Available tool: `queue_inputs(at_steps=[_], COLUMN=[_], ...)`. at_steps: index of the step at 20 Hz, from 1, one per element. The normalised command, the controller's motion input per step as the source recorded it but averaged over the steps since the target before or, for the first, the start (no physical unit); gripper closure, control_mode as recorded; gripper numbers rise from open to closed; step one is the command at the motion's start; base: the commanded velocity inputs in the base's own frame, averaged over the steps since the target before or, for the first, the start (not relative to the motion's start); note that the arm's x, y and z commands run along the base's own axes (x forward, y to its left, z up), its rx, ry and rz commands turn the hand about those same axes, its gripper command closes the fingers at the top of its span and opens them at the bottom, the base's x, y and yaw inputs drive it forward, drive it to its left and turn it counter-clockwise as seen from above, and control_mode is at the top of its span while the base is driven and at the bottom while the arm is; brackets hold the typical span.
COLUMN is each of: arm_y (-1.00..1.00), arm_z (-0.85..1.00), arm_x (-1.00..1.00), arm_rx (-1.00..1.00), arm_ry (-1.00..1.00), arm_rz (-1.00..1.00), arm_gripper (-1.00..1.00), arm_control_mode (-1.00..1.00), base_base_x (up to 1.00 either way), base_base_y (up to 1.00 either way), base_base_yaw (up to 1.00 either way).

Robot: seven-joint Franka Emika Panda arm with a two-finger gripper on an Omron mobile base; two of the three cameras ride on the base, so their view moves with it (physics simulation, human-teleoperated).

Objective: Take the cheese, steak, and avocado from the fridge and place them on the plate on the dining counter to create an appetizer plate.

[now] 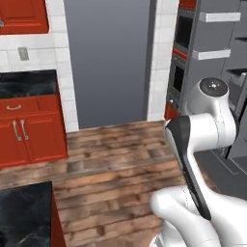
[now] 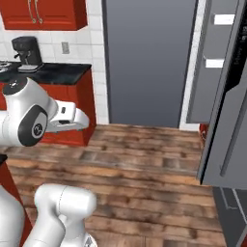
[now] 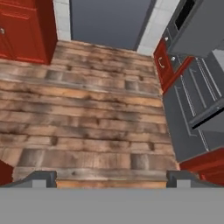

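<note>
The gripper (image 3: pixel 112 177) is right there at the bottom of the hand view, jaws spread wide apart with nothing between them, one dark fingertip (image 3: pixel 41 177) low on the left and its partner low on the right, both hanging over bare wooden floor (image 3: pixel 87 118). Sweeping left to right across that view: a red cabinet (image 3: pixel 26 28) fills the upper left, the plank floor runs through the middle, a flat grey wall panel (image 3: pixel 109 19) sits at the top centre, and on the right stand grey appliance fronts with red trim at their foot. Over to the left base view now: red base cabinets (image 1: pixel 29 128) under a black counter (image 1: pixel 26 83) on the left, a corner of the dining counter (image 1: pixel 24 214) with its glossy black marbled top at the lower left, the grey panel in the middle, and the white arm (image 1: pixel 202 144) folded up at the lower right, with the fridge (image 1: pixel 217 58) behind it at the upper right, white door bins showing. In the right base view a dark coffee machine (image 2: pixel 26 50) sits on the black counter at the upper left, the arm bulks up at the lower left, and the fridge's open grey door (image 2: pixel 226 106) stands along the right edge.
</note>
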Motion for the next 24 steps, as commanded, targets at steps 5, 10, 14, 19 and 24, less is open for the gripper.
queue_inputs(at_steps=[5, 10, 14, 19, 24], arm_y=[0.0, 0.0, 0.0, 0.0, 0.0], arm_z=[0.0, 0.0, 0.0, 0.0, 0.0], arm_x=[0.0, 0.0, 0.0, 0.0, 0.0], arm_rx=[0.0, 0.0, 0.0, 0.0, 0.0], arm_ry=[0.0, 0.0, 0.0, 0.0, 0.0], arm_rz=[0.0, 0.0, 0.0, 0.0, 0.0], arm_gripper=[-1.0, -1.0, -1.0, -1.0, -1.0], arm_control_mode=[1.0, 1.0, 1.0, 1.0, 1.0], base_base_x=[0.98, 0.93, 0.85, 0.65, 0.48], base_base_y=[-0.01, 0.0, -0.01, -0.01, -0.02], base_base_yaw=[-0.42, -0.44, -0.46, -0.52, -0.55])
